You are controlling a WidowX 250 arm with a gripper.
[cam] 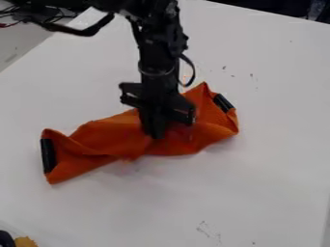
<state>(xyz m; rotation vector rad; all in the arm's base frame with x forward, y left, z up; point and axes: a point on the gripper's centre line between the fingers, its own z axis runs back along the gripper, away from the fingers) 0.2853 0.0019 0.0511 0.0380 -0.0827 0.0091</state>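
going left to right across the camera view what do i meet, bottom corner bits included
dark thing → yellow thing → left black strip on the orange cloth → gripper → right black strip on the same cloth

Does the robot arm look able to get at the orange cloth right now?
Probably yes: the gripper hangs down over the middle of the orange cloth, and nothing seems to lie between them.

- A white tabletop (277, 144), marked by dark specks (224, 67) and, lower down, grey scuffs (206, 229)
- Thin cables (7, 24), seen at upper left
- A yellow-brown item (26, 242), possibly cloth, cut off at lower left beside a dark object (6, 239)
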